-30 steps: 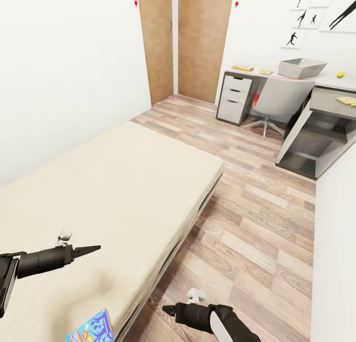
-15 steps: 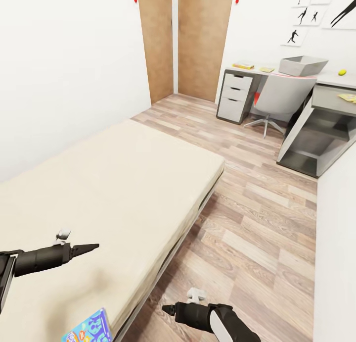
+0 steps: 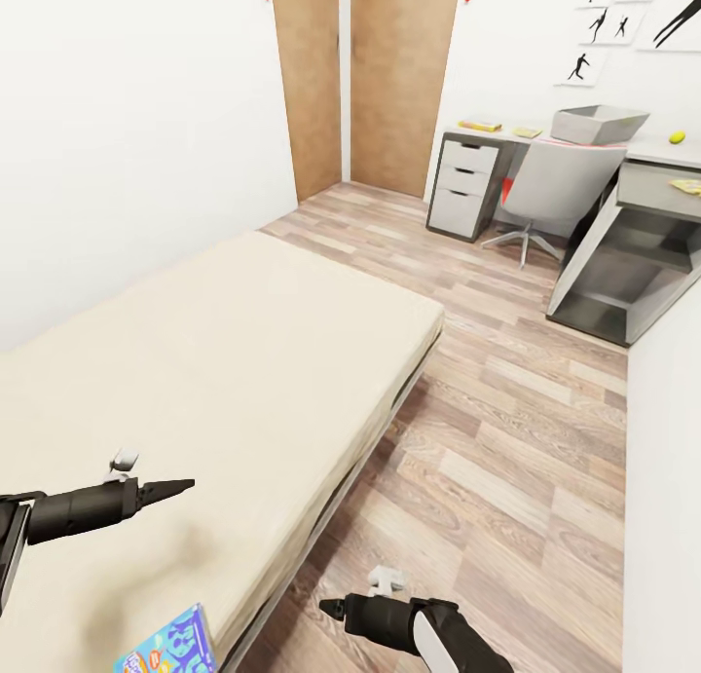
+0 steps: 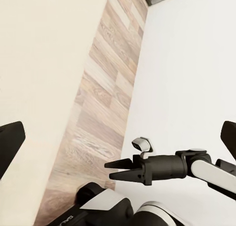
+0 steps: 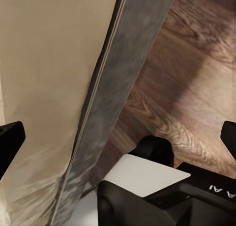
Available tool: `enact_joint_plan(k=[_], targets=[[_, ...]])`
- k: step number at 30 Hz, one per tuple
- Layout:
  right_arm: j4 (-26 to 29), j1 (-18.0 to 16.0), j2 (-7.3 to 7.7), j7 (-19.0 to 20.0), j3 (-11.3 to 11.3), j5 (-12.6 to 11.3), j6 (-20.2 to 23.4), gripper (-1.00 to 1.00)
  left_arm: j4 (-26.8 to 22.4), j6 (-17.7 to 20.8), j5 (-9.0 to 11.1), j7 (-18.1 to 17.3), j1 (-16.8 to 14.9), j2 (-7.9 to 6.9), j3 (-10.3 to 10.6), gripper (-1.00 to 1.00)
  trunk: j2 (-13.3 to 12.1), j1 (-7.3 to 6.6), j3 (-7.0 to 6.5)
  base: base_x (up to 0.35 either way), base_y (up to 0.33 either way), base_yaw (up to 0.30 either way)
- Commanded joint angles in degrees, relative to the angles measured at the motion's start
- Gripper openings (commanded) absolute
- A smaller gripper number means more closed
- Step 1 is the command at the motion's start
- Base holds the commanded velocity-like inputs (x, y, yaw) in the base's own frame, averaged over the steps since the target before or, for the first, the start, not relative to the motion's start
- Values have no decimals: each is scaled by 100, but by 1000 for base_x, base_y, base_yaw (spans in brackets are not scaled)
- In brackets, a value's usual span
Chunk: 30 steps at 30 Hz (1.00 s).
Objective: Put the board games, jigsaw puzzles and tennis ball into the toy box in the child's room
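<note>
Over the bed (image 3: pixel 243 361), left end effector (image 3: pixel 180 486) wide open, empty, right end effector (image 3: pixel 331 609) likewise.

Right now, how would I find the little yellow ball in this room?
Look to the far wall, where the long pale table stands past the bed. On its top, just right of the big grey toy box, sits the tennis ball. It is the one small round yellow-green thing; the other yellow bits there lie flat.

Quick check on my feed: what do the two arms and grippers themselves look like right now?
The left gripper has slim black tapered fingers on a black cylindrical wrist, topped by a small white-grey camera module. The right gripper matches it, joined to a glossy white forearm shell; the right wrist view shows white lettering on black housing.
</note>
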State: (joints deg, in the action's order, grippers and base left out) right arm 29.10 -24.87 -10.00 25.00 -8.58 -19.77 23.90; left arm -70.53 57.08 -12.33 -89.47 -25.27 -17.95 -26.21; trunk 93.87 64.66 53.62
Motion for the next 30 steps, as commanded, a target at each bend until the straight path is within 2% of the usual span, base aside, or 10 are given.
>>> enact_joint_plan(k=[1, 6, 9, 13, 17, 19, 30], targets=[[5, -1, 0, 1, -1, -30, 31, 100, -5, 57, -59, -53, -4, 2, -7, 100, 44, 22, 22, 0, 0, 0], [-3, 1, 0, 101, -10, -24, 82, 100, -5, 58, -59, -53, -4, 2, -7, 100, 244, 132, 112, 0, 0, 0], [-7, 1, 0, 492, -138, -1, 201, 100, -5, 58, -59, -53, -4, 0, -7, 100, 364, 198, 166, 0, 0, 0], [-7, 0, 0, 1388, -730, 10, 448, 100, -5, 58, -52, -53, -4, -14, -7, 100, 525, 286, 238, 0, 0, 0], [-2, -1, 0, 1642, -956, 10, 494, 100, -10, 58, -51, -53, -4, -17, -7, 100, 685, 374, 310, 0, 0, 0], [-1, -1, 0, 1702, -997, 9, 502, 100, -12, 58, -51, -53, -4, -21, -7, 100, 765, 418, 346, 0, 0, 0], [55, -1, 0, 1985, -1056, 35, 456, 100, -50, 58, -50, -53, -4, -25, -7, 100, 765, 418, 346, 0, 0, 0]])
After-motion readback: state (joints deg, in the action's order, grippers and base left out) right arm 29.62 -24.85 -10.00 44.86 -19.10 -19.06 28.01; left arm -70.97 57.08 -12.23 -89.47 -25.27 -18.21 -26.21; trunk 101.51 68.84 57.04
